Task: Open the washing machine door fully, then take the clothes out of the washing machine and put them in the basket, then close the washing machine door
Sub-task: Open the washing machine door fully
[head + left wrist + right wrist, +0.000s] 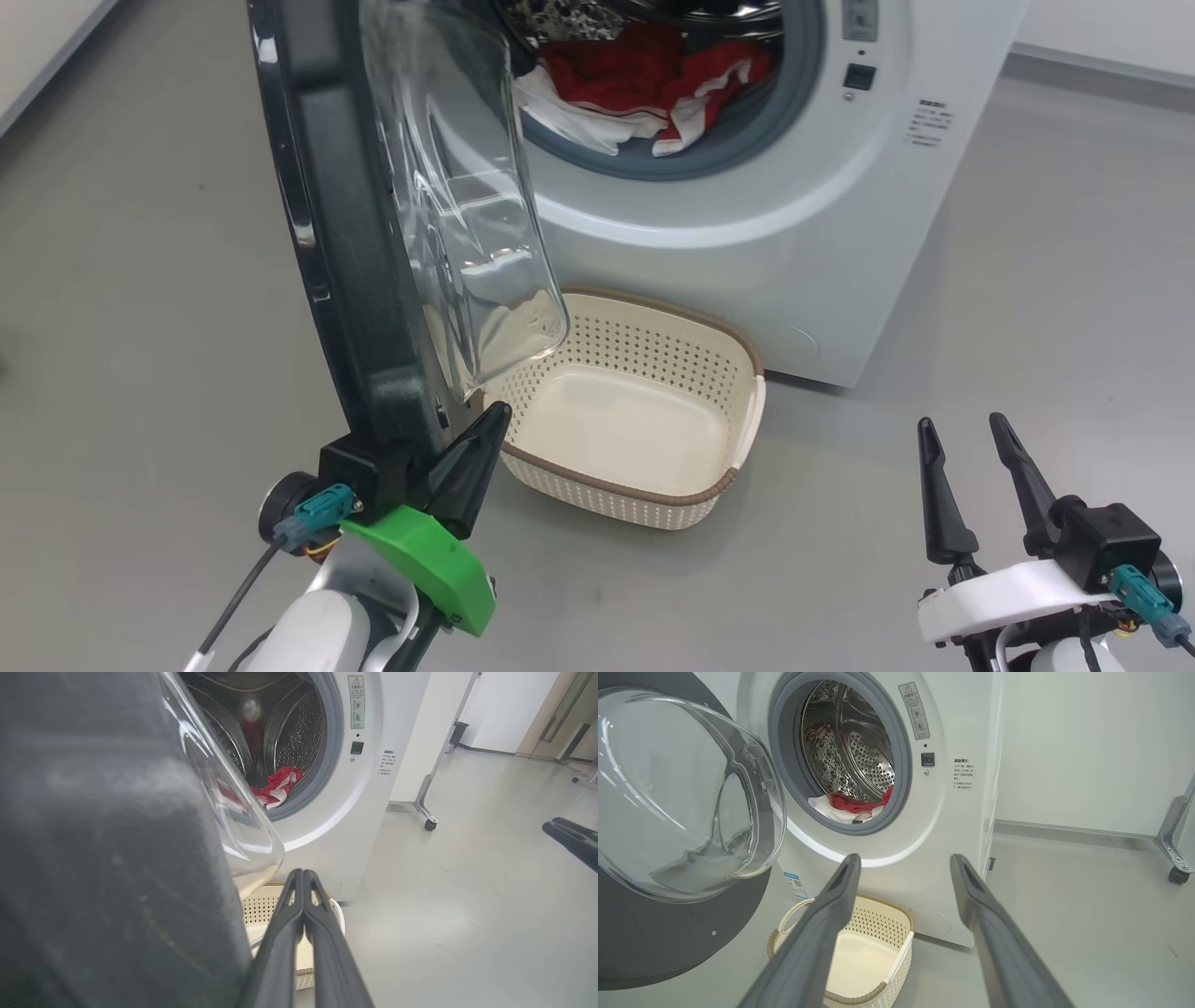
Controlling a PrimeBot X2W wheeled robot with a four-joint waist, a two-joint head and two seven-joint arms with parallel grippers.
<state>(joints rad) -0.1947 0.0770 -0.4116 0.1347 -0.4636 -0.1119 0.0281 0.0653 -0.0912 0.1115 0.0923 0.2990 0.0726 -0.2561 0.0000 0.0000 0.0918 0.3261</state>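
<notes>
Hanging open on its left-side hinge, the washing machine door [341,233] stands nearly edge-on in the head view, with its black rim toward the camera and its glass bowl bulging toward the washing machine [747,252]. The right wrist view shows the door [668,942] swung well away from the opening, inner face in sight.

The left gripper [495,418] is at the door's lower rim, on the bowl side. Its two dark fingers are pressed flat together with nothing between them. The left wrist view confirms it: fingers [299,914] are closed tip to tip, with the door's dark rim [93,858] right alongside. I can't tell whether the gripper touches the rim or is only just beside it.

The right gripper [962,425] is low, well apart from the machine, over bare grey floor [1027,280]. Its fingers are spread wide and hold nothing. In its own wrist view the fingers [840,891] frame the machine front.

The clothes [644,75], red with white trim, are inside the drum, heaped at the front lower lip of the opening. Some white fabric lies on the grey seal [784,765].

The basket [644,345], cream perforated with a brown rim, sits on the floor at the foot of the machine, below the opening. Its left end is under the door's glass bowl. A blue sticker [794,884] is low on the machine front, just above the basket's loop handle.
</notes>
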